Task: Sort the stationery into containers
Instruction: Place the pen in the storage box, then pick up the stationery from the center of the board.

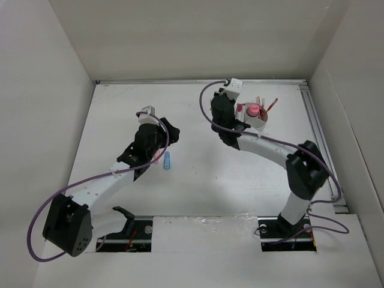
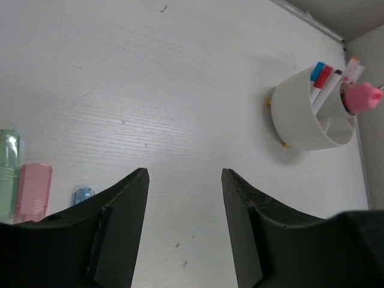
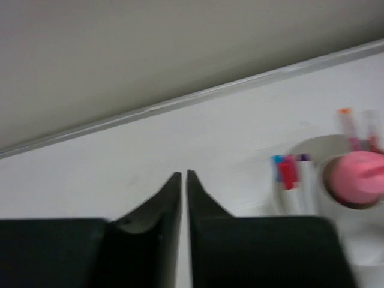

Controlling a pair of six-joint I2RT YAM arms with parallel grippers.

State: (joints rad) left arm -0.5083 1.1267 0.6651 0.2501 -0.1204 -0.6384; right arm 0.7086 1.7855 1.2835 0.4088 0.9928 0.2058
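Observation:
The round white tub (image 1: 257,122) stands at the back right and holds markers with red and blue caps, red pens and a pink piece. It also shows in the left wrist view (image 2: 300,129) and, blurred, in the right wrist view (image 3: 300,198). A blue piece (image 1: 167,160) and a pink piece (image 1: 157,156) lie on the table by my left arm. The left wrist view shows a green piece (image 2: 8,174), the pink piece (image 2: 33,192) and the blue piece (image 2: 83,195). My left gripper (image 1: 170,131) (image 2: 185,174) is open and empty above the table. My right gripper (image 1: 223,96) (image 3: 183,175) is shut and empty, left of the tub.
White walls enclose the table on three sides. A metal rail (image 1: 198,81) runs along the back edge, and another (image 1: 318,138) along the right. Purple cables loop beside both arms.

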